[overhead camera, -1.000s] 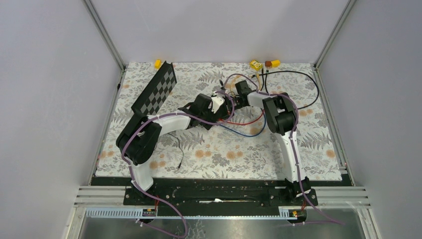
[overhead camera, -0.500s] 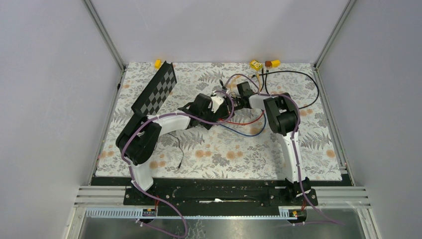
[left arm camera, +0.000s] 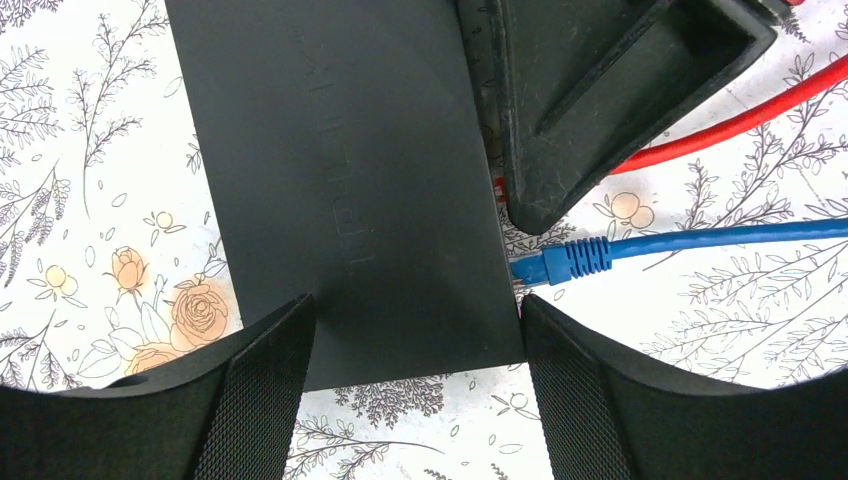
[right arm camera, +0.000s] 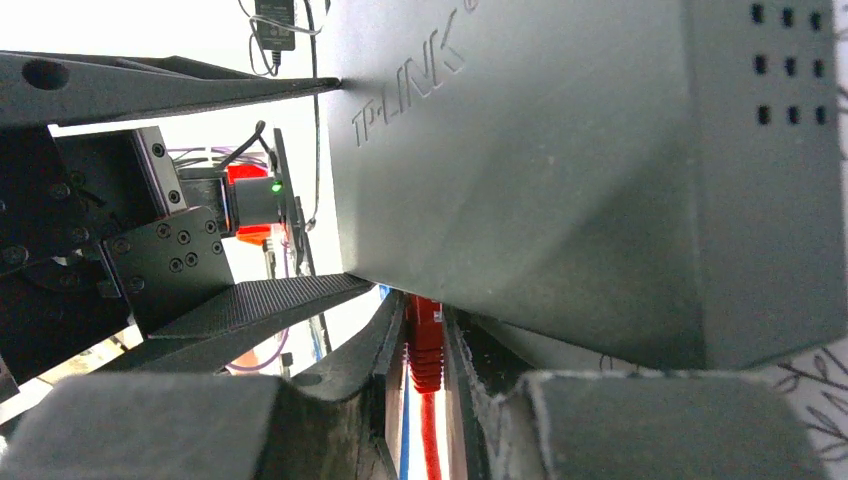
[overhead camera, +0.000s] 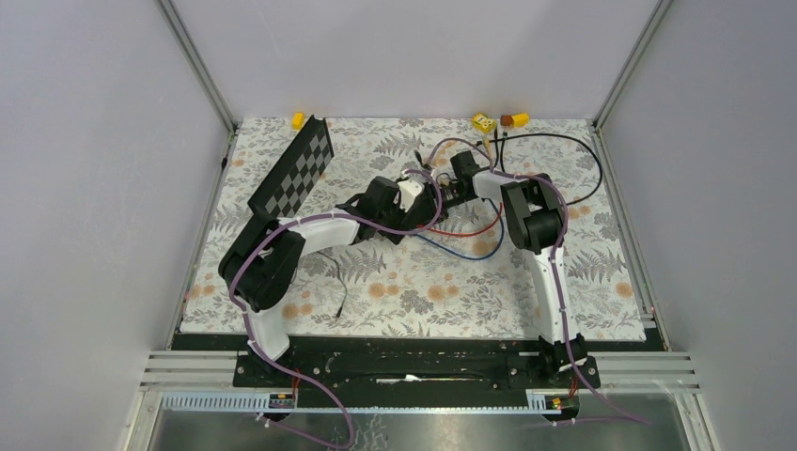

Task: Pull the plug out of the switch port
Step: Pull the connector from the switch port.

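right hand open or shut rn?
Shut: the right hand has its fingers pinching the red plug at the switch edge.

The right end effector (right arm camera: 425,335) pinches the red plug (right arm camera: 425,350) at the edge of the switch (right arm camera: 560,170).

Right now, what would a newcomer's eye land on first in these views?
The black switch mid-table stands out, clamped across its width by the left gripper. At its port edge the right gripper is shut on the red plug, with a blue cable meeting the same edge beside it. A chequered board sits at the far left.
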{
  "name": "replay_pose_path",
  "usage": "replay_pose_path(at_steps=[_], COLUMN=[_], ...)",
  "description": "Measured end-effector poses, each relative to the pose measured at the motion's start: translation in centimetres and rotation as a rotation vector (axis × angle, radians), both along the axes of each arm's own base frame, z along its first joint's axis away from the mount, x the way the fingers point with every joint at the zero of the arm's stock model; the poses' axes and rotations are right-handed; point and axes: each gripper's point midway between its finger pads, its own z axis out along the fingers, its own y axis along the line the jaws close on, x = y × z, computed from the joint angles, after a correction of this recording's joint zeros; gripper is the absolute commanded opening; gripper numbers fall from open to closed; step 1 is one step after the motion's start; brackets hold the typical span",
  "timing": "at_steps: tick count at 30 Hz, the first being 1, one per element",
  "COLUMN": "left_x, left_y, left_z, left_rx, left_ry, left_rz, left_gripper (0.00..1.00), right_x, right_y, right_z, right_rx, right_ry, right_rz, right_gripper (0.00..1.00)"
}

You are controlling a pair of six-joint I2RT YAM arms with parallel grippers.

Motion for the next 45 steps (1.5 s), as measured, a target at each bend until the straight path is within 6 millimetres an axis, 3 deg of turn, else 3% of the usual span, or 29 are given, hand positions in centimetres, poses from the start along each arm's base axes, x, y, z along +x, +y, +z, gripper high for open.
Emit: replay_pose_path(at_steps=[11, 20, 30, 37, 45], left_x=[-0.1, 0.1, -0.1, -0.2, -0.8], left_y=[-0.3, -0.4, -0.5, -0.6, 0.1], left_z=[0.1, 0.2, 0.2, 0.3, 0.6], left_rx=[-0.017, -0.036, -0.041, -0.061, -0.091], left_ry=[0.006, 0.008, 0.021, 0.04, 0.067], left_rz=[-0.003, 0.005, 0.004, -0.013, -0.027], left_gripper=[0.76, 0.76, 0.75, 0.87, 0.91], right_x=[-0.2, 0.4, -0.4, -0.5, -0.5], right_y=[-0.4, -0.9, -1.4, -1.4, -1.0], right_z=[0.0, 0.2, 0.0, 0.2, 0.2], right_rx=[0.013, -0.061, -0.071, -0.06, -0.059], right_ry=[-0.001, -0.049, -0.051, -0.045, -0.019], right_rz=[-0.065, -0.026, -0.003, 0.0, 0.018], right_gripper=[0.0, 0.0, 0.0, 0.0, 0.0])
